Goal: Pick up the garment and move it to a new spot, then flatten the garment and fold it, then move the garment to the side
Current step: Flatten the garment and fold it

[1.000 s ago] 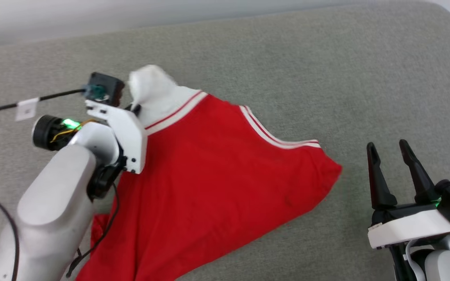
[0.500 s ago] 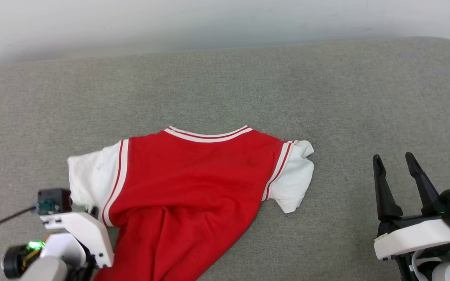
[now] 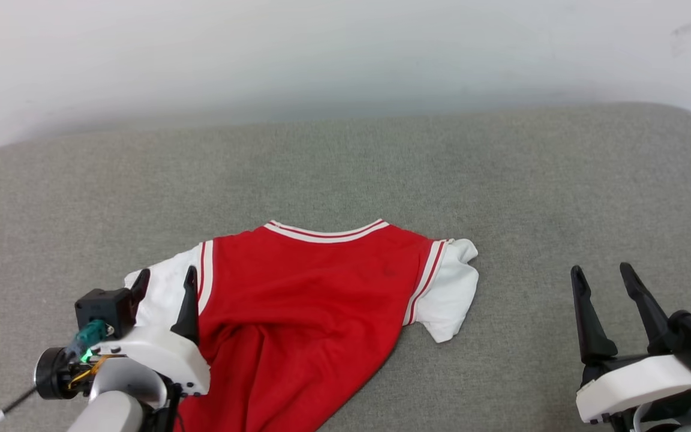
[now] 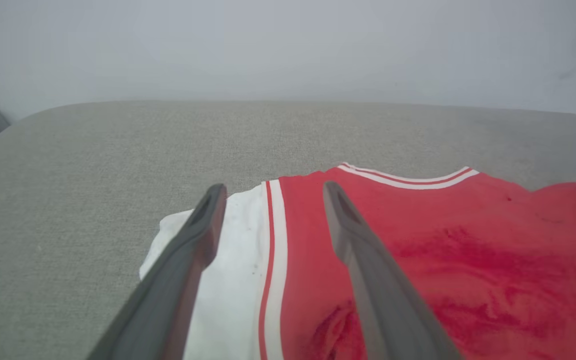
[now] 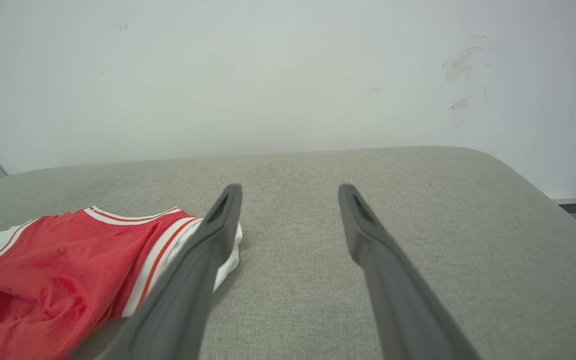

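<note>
The garment point(image 3: 297, 300) runs off the bottom edge, partly hidden behind the left gripper point(image 3: 167, 273)

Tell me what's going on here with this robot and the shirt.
The robot is working on a red jersey lying on a grey padded surface, collar away from it, lower part rumpled, not yet folded. Its left gripper is open, fingers spread over the striped seam of the white sleeve on its left, holding nothing. Its right gripper is open too, over bare padding to the right, clear of the shirt.

left end effector point(image 3: 167, 273) fingers apart, right end effector point(image 3: 600, 269) fingers apart
</note>
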